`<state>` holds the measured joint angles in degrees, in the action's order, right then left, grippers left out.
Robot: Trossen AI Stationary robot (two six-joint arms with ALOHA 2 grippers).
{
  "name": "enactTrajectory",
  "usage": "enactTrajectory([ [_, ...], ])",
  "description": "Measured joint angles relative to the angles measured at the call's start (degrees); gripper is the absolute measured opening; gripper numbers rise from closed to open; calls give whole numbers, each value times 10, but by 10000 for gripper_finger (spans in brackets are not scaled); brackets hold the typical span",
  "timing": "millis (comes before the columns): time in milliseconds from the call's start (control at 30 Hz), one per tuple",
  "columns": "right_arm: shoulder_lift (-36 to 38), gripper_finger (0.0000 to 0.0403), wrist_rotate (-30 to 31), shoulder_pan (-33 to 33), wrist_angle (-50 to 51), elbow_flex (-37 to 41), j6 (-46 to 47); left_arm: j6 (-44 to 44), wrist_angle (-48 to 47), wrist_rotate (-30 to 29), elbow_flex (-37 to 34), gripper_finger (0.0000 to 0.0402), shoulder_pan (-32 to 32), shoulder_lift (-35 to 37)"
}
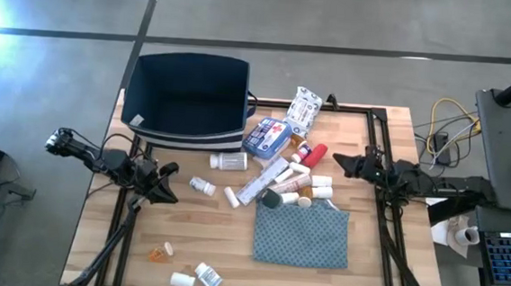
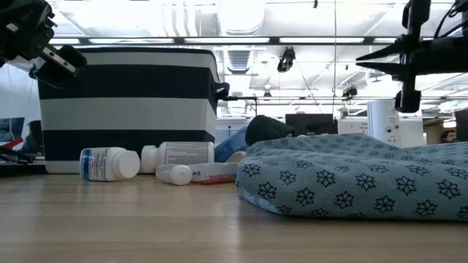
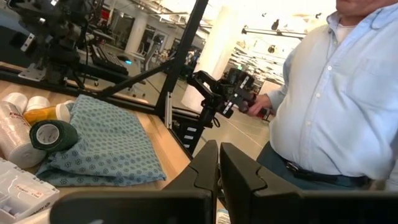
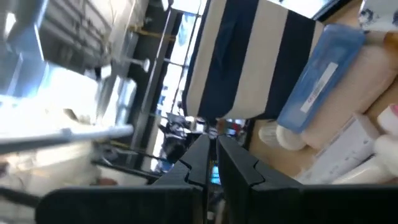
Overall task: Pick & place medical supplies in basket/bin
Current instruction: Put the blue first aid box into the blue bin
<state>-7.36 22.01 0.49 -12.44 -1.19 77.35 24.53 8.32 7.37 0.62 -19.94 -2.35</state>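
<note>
The medical supplies (image 1: 281, 167) lie heaped mid-frame in the high view, just right of the navy tub (image 1: 186, 98), with strays at lower left. The bottles look light, hard and prone to roll; I'd pinch them across the body. The left gripper (image 1: 170, 180) and right gripper (image 1: 337, 163) flank the heap, both closed and empty.

Grey concrete floor (image 1: 354, 24) with dark seams, bright ceiling strip lights (image 2: 241, 40) overhead
</note>
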Motion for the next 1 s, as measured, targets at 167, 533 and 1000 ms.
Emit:
enactTrajectory([
  [167,-20,22,-11,0,-22,0,52,0,0,0,0,0,0,0],
  [533,-118,24,-14,0,-87,-9,108,0,0,0,0,0,0,0],
  [1000,-394,50,26,-10,167,-267,-53,0,0,0,0,0,0,0],
])
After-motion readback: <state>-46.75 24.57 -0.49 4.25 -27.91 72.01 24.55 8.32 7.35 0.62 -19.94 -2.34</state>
